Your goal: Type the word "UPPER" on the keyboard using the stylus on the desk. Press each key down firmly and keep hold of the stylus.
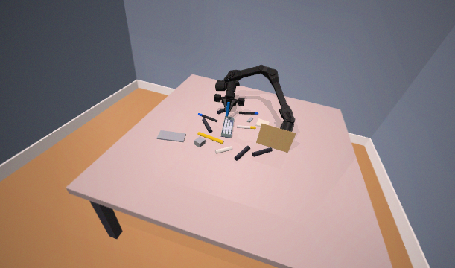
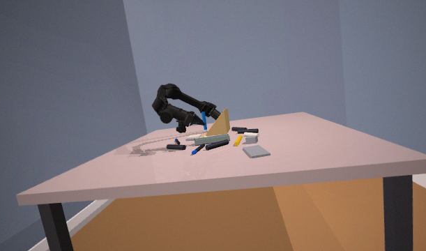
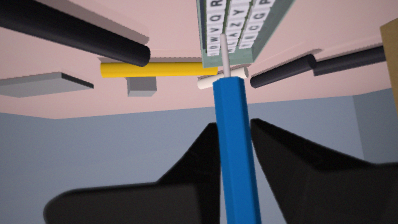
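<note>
The blue stylus (image 1: 228,109) (image 2: 203,118) (image 3: 235,145) stands nearly upright in my gripper (image 1: 228,106) (image 2: 203,124) (image 3: 233,128), which is shut on it with a finger on either side. Its thin grey tip points down over the keyboard (image 1: 227,127) (image 2: 213,140) (image 3: 273,25). In the exterior view the tip appears a little above the keyboard's top, near its end on the arm's side. In the wrist view the tip overlaps the gap between the left and middle key rows, beside V, W and Z. R, Q, Y, A, P, G and C also show. The exact key beneath the tip cannot be told.
A tan wedge (image 1: 275,138) (image 2: 220,123) stands by the arm's base. Black cylinders (image 1: 207,125) (image 2: 217,144), a yellow stick (image 1: 211,138) (image 3: 155,69), a grey block (image 1: 199,141) (image 3: 142,86), a grey slab (image 1: 171,136) (image 2: 256,151) and several pens lie around the keyboard.
</note>
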Action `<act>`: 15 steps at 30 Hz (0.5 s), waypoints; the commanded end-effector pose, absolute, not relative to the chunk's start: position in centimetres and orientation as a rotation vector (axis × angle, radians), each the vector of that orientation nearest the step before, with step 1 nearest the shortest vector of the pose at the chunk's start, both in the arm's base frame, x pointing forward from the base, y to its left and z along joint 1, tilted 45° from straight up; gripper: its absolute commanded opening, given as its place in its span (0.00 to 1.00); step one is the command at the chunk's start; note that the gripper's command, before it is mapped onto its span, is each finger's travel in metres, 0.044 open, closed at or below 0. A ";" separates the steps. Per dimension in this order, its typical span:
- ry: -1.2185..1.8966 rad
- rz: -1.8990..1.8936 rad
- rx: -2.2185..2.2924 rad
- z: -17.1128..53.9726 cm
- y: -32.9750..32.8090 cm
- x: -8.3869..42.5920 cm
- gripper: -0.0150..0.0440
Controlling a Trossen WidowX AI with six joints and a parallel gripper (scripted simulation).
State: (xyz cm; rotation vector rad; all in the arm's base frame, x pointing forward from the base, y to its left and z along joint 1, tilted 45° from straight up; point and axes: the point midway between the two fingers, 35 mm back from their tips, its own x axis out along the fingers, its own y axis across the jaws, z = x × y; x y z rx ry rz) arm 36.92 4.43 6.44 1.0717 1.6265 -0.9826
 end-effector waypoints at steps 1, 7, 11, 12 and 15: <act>1.627 -0.982 1.070 6.4 4.4 36.9 0.33; 1.629 -0.982 1.073 6.3 4.6 36.1 0.25; 1.630 -0.983 1.076 6.1 4.8 35.0 0.25; 1.630 -0.983 1.077 6.0 4.9 34.7 0.25; 1.632 -0.983 1.080 5.8 5.0 33.9 0.25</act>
